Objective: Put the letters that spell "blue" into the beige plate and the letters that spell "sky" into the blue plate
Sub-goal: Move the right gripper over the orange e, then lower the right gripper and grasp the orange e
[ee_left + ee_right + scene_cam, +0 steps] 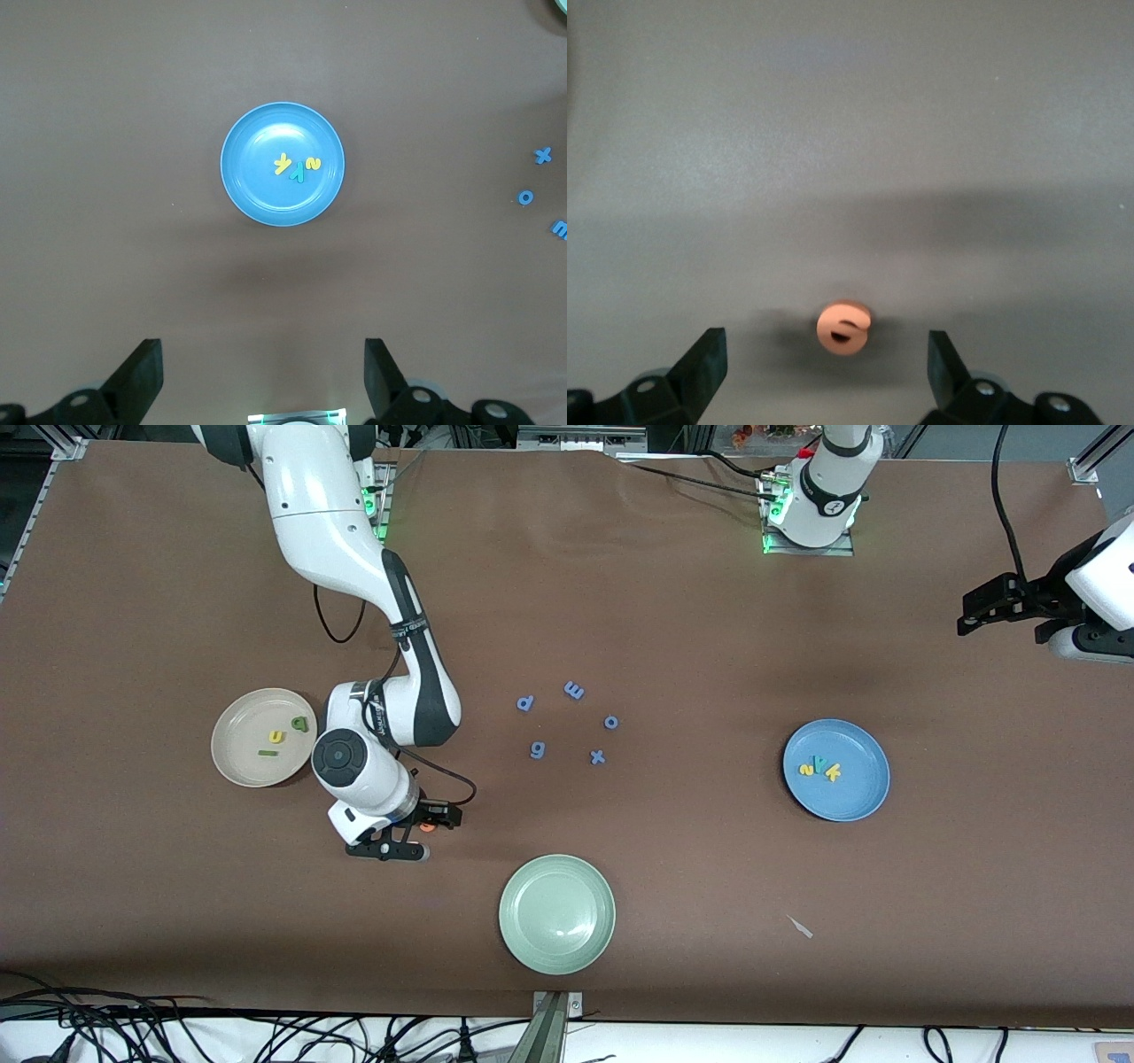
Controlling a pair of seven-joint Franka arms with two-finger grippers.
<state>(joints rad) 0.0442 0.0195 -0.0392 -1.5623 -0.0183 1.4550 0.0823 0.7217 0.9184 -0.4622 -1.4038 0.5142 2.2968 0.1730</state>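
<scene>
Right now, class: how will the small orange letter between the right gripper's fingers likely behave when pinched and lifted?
The orange e looks tiny and thin, so probably very light. It lies flat on the table, so unlikely to roll. The open right gripper may squash it slightly.

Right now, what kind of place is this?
Probably a robotics lab bench: two Franka arms bolted to a brown table, aluminium framing and loose cables along its edge, foam letters being sorted into plates.

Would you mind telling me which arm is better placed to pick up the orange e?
The right arm. Its open right pincer hangs just above the orange e, straddling it, beside the beige plate. The left pincer waits, open, high near the blue plate.
</scene>
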